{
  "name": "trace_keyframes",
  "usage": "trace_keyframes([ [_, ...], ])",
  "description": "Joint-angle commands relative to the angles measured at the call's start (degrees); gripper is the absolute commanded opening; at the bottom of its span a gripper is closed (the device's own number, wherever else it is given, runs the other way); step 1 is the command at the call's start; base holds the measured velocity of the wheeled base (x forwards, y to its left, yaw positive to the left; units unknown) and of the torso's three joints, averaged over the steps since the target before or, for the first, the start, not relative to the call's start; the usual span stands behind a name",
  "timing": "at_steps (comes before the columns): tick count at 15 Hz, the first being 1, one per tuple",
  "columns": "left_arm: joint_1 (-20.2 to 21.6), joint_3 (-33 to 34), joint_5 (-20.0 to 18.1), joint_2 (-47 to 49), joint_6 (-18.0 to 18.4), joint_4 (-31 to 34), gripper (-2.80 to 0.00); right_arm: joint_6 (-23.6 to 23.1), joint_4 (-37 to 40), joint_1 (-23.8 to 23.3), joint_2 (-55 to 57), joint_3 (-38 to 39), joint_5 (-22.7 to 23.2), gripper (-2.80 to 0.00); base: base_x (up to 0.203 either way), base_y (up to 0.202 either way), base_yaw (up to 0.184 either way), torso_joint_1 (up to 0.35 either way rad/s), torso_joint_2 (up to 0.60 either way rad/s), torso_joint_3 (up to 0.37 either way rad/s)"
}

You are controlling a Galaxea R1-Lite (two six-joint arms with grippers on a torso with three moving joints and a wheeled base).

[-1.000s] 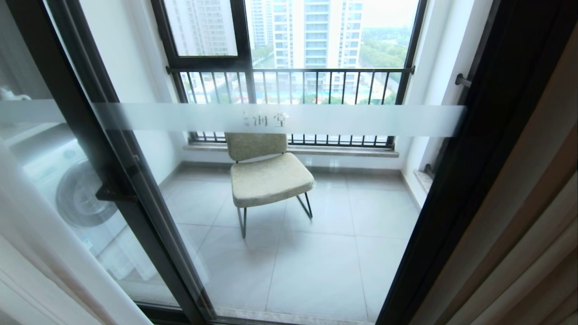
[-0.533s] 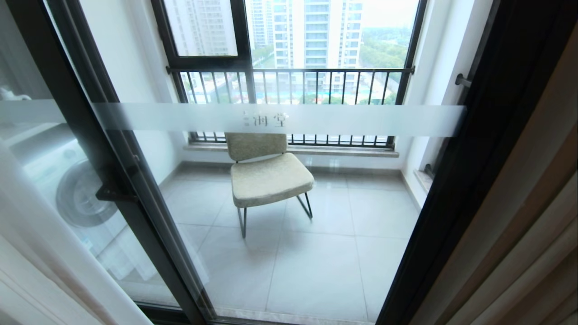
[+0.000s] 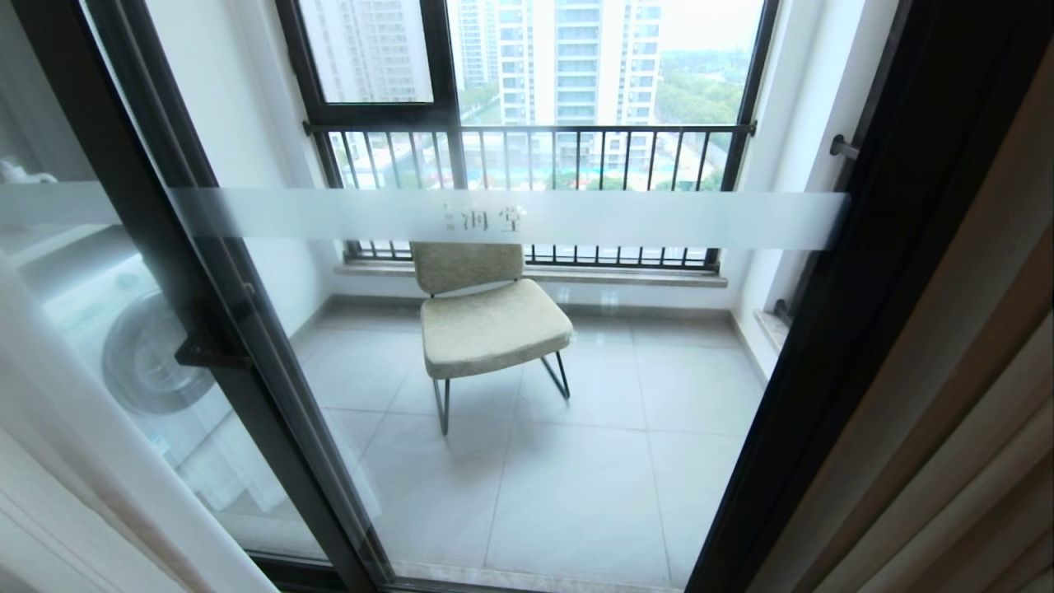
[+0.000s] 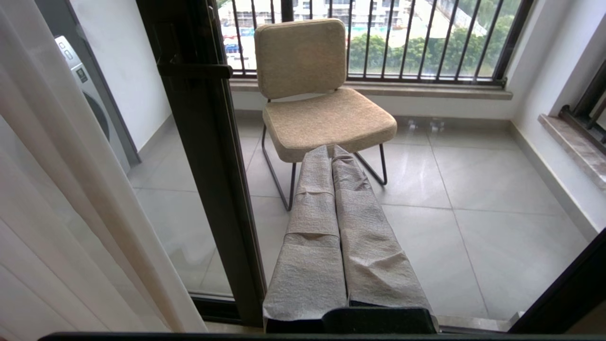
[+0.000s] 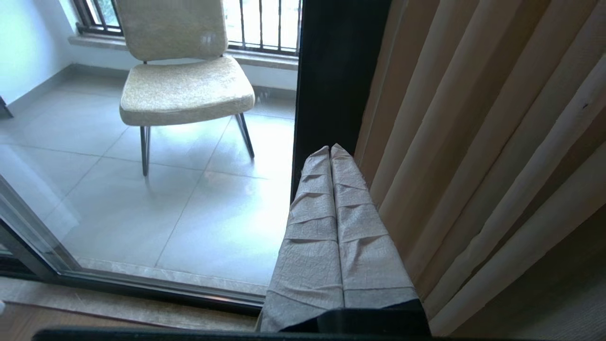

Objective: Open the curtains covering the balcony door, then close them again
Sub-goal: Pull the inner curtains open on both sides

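Pointing at the glass with padded fingers pressed together and empty, the right gripper [image 5: 330,150] sits just beside the beige drape [image 5: 473,142] at its 3 o'clock, likely placed to draw it across. The left gripper [image 4: 330,151], likewise closed, faces the balcony door [image 3: 527,371]; the white sheer [image 4: 71,189] hangs at its 9 o'clock.

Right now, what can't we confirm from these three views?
- Curtain rail and tops: cut off by the upper edge in every view; only the beige drape and white sheer show.
- Both arms: outside the head view.
- Washing machine: controls blurred behind the sheer and glass.
- Frosted band: smaller characters too small to read.
- Balcony door latch: hidden, handle seen edge-on.
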Motion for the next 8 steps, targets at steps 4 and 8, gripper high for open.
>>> trace_keyframes([
  [4,-0.02,0.0,-0.04,-0.02,-0.01,-0.03,-2.8,0.67,0.02,0.0,-1.72,0.02,0.07,-2.8,0.0,0.0,0.0,0.0,0.0,0.0],
  [8,0.02,0.0,-0.04,-0.02,-0.01,-0.03,-2.8,0.67,0.02,0.0,-1.72,0.02,0.07,-2.8,0.0,0.0,0.0,0.0,0.0,0.0],
])
